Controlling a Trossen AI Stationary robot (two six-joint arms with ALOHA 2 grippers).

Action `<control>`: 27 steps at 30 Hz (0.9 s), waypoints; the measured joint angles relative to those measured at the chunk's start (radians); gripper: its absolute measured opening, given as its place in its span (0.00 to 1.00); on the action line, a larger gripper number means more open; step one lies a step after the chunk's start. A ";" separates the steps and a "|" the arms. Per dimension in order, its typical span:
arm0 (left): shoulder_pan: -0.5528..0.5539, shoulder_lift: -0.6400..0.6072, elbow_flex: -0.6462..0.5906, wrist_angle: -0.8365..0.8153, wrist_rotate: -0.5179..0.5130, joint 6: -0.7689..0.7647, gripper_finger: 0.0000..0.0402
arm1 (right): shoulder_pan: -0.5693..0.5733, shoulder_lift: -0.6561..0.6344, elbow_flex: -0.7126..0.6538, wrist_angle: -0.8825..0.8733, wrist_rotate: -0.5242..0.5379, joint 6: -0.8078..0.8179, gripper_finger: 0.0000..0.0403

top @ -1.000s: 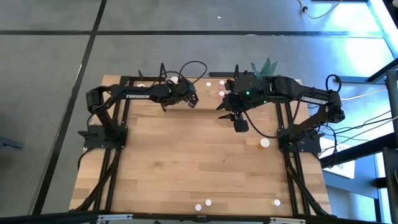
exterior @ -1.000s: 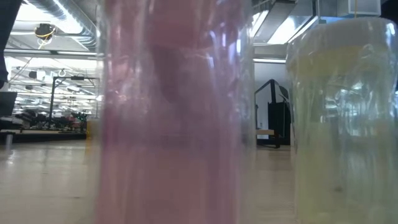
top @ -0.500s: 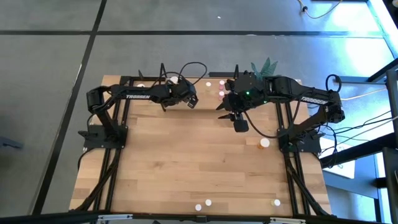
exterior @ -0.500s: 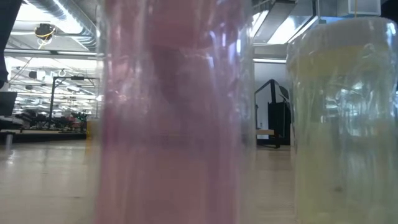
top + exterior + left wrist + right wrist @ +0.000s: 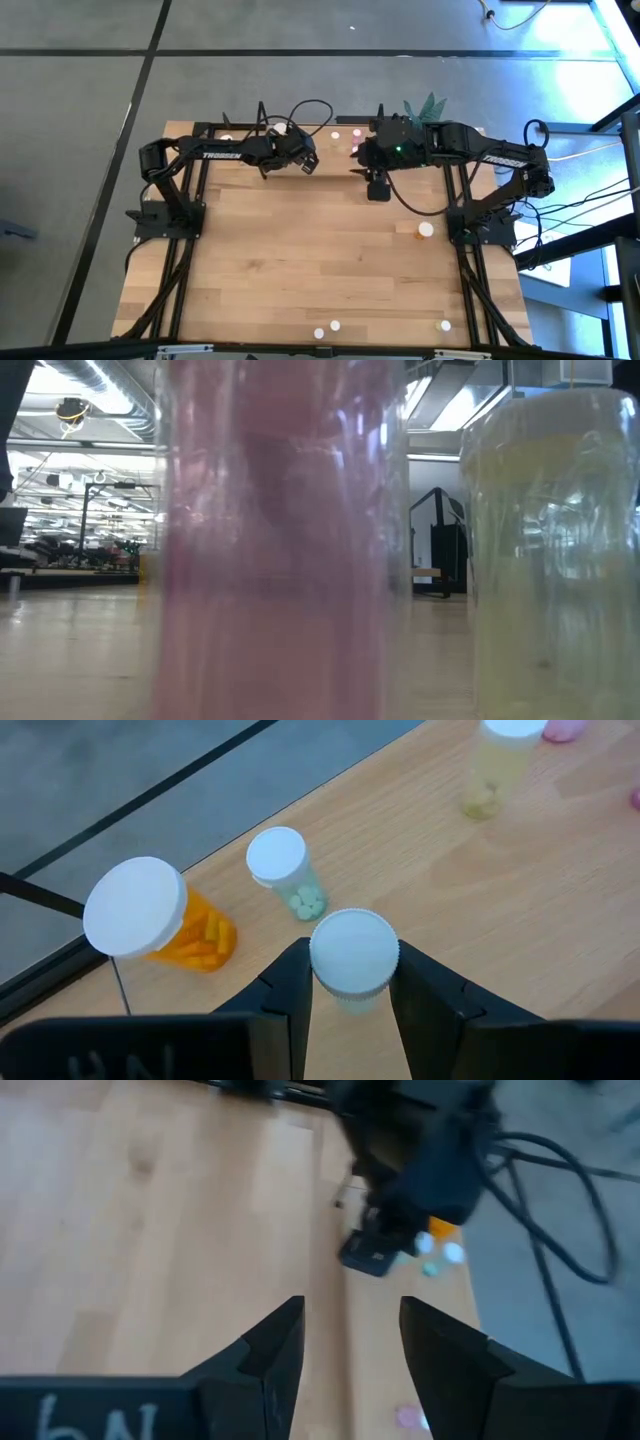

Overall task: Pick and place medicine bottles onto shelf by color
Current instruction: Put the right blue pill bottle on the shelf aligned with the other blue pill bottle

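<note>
The left end effector [image 5: 350, 995] is clamped on a pale bottle [image 5: 352, 958], its two fingers [image 5: 290, 988] pressing the body just under the white cap. It holds this at the far edge of the tabletop [image 5: 320, 260], left of centre, likely so the bottle can be set upright beside its colour mates. Just beyond the held bottle stand a green-tinted bottle [image 5: 286, 874] and an orange bottle [image 5: 160, 917], close together and near the tabletop's far edge, with bare floor past them. A yellowish bottle [image 5: 496, 765] stands farther along that edge.

The right end effector [image 5: 345, 1345] hovers over the far centre of the tabletop, its jaws apart and holding nothing; bare wood shows between them. In the high view it sits close to the left arm, so the gap between the two arms is tight there.

More white-capped bottles wait elsewhere: one [image 5: 426, 230] at the right side, and others [image 5: 335, 325] along the near edge. Two stand right against the low camera, a pink bottle [image 5: 280, 560] and a yellowish one [image 5: 550, 560], blocking its view. The middle of the tabletop offers plenty of open room. The shelf itself I cannot make out clearly.
</note>
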 joint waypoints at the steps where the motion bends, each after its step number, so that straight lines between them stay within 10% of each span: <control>1: 0.000 0.000 0.000 0.000 0.000 0.000 0.26 | 0.000 0.000 0.000 0.000 0.004 0.000 0.41; 27: -0.019 0.000 0.000 -0.024 0.028 -0.077 0.26 | 0.000 0.000 0.000 0.000 0.003 0.073 0.41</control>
